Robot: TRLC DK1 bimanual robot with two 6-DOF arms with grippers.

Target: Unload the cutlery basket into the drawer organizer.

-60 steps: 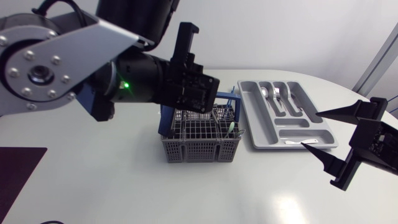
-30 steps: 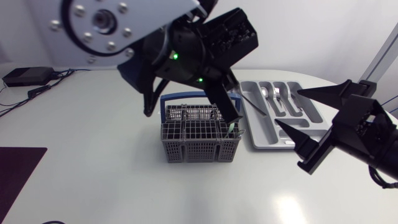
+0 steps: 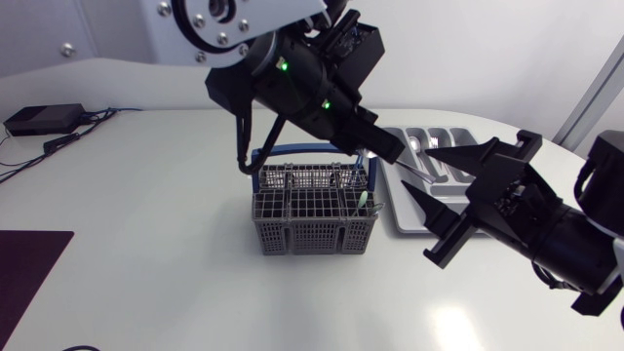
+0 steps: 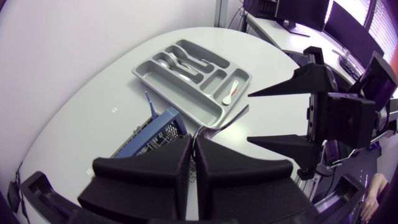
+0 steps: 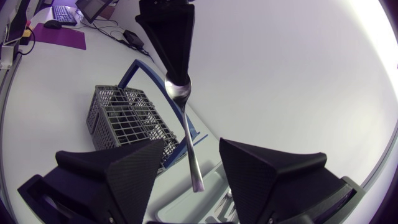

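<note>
The left gripper (image 5: 177,73) clamps a slim silver metal cutlery piece (image 5: 187,130) (by its head); the right gripper (image 5: 193,149) is open, its fingers on both sides of the handle, apart.

A white, round-edged surface (image 3: 146,263) carries a grey cutlery basket (image 3: 314,234) with a blue handle, and just beside it a grey drawer organizer (image 4: 177,93). A dark mat (image 3: 29,273) lies at one corner. A small black box (image 3: 41,119) with cables sits at the far edge.
</note>
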